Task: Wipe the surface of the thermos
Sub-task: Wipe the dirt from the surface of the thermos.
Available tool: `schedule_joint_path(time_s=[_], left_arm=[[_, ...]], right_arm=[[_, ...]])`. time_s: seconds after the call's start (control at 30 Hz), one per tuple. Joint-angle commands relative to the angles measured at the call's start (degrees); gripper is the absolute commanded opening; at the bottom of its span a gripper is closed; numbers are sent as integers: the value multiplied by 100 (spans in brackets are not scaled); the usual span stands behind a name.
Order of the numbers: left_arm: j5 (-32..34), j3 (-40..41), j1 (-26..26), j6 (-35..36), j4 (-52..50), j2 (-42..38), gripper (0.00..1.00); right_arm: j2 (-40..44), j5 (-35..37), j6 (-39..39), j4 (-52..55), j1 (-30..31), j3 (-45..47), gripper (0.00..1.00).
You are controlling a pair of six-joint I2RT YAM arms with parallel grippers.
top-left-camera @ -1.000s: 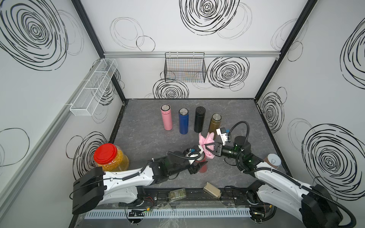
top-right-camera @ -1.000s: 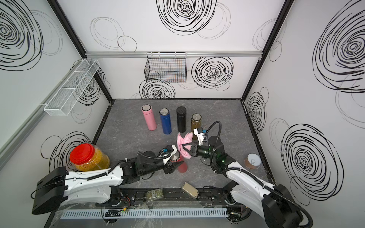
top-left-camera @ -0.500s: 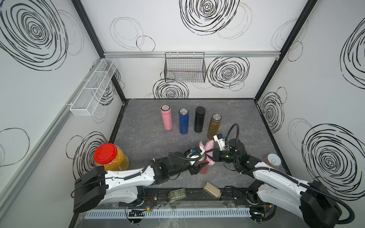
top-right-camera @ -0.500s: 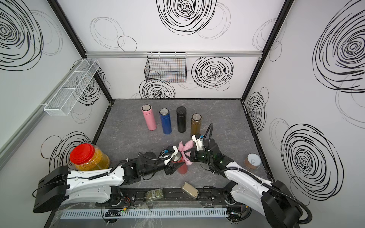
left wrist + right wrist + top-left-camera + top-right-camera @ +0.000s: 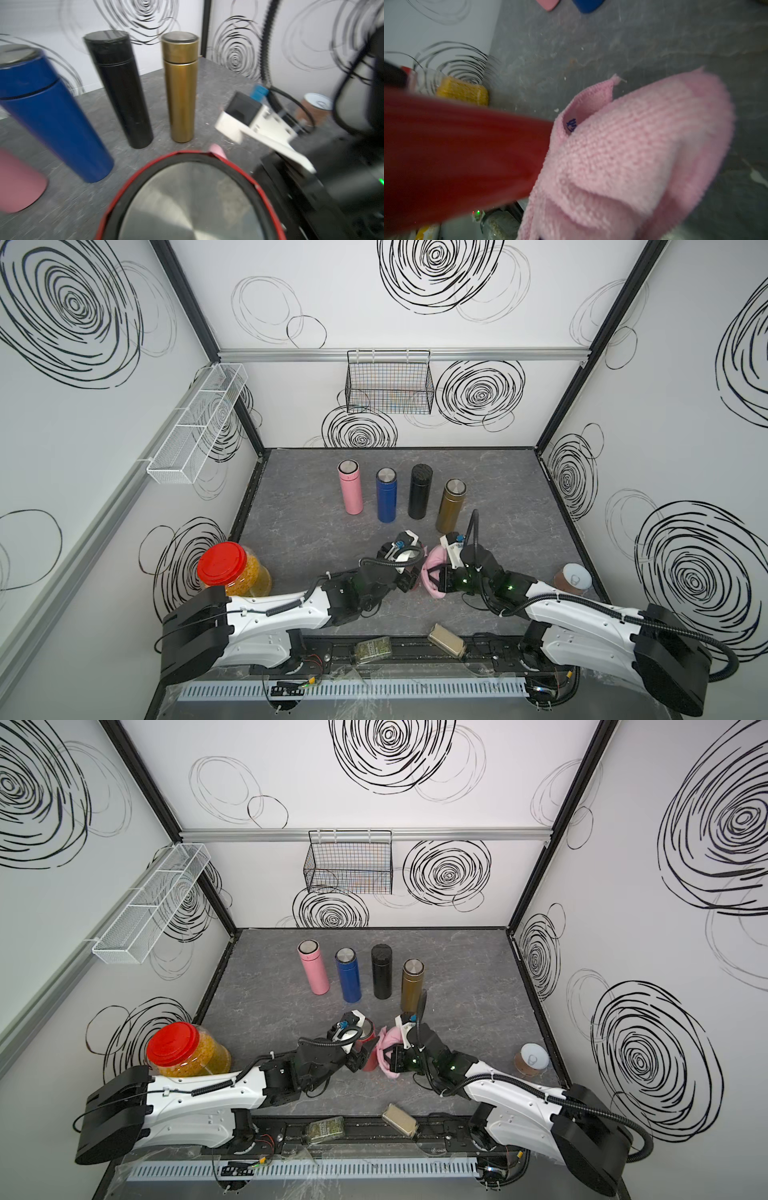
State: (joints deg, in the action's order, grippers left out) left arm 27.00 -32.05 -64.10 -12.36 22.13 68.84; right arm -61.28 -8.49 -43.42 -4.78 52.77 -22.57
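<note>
Jar (image 5: 220, 568) with a red lid and yellow contents stands at the near left corner of the grey table (image 5: 311, 531). Farther in, four thermoses stand upright in a row toward the far side: pink thermos (image 5: 351, 491), blue thermos (image 5: 386, 497), black thermos (image 5: 419, 493) and gold thermos (image 5: 449, 506).

Nearer than that row, about the middle of the table, the left gripper (image 5: 360, 1054) reaches in from the left, its jaws clamped on the side of the red thermos (image 5: 369, 1060). The thermos is upright, and its steel lid fills the lower part of the left wrist view. Whether its base touches the table cannot be told.

Just right of it, the pink cloth (image 5: 384, 1042) is pressed against the thermos's right side. In the right wrist view the bunched cloth covers part of the red wall. The right gripper (image 5: 390, 1057) comes from the right with its jaws pinched on the cloth, its fingertips buried in the folds.

A small can (image 5: 571, 578) stands alone near the right wall, well apart from both arms.
</note>
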Motion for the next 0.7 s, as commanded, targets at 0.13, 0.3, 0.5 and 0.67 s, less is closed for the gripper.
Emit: schedule_joint_path(time_s=[0.13, 0.3, 0.5, 0.67], left_arm=[[2188, -1536, -94, -3156, -2331, 355, 0], [2069, -2062, -203, -4149, -3108, 773, 0], [1923, -1994, -209, -4618, -3170, 802, 0], [1888, -1824, -198, -5066, -3232, 586, 0]], right_arm=[[-91, 1445, 591, -544, 1147, -773, 0], [-591, 1574, 1066, -1490, 1358, -1074, 0], [-1020, 2391, 530, -1413, 1358, -823, 0], [-843, 2589, -97, -1670, 1407, -86, 0]])
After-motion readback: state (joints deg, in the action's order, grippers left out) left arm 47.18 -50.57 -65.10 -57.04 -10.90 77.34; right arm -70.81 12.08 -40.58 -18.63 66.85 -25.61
